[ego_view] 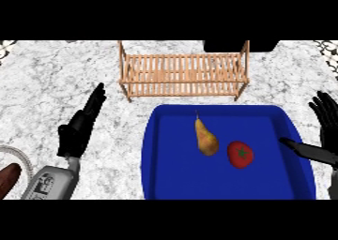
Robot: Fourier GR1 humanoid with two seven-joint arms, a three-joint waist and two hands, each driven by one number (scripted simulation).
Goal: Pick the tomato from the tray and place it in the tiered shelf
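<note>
A red tomato (240, 154) lies in the blue tray (172, 178), right of centre. Behind the tray stands the wooden tiered shelf (183, 71), with nothing on its slats. My right hand (329, 126) is at the tray's right edge, open, fingers straight and pointing up, thumb reaching over the tray rim toward the tomato without touching it. At the left, my left hand (80, 126) rests open on the counter, fingers up, well away from the tray.
A yellow-brown pear (205, 137) lies in the tray just left of the tomato. The marble counter (47, 84) spreads to the left. A dark object (240, 45) sits behind the shelf at the top edge.
</note>
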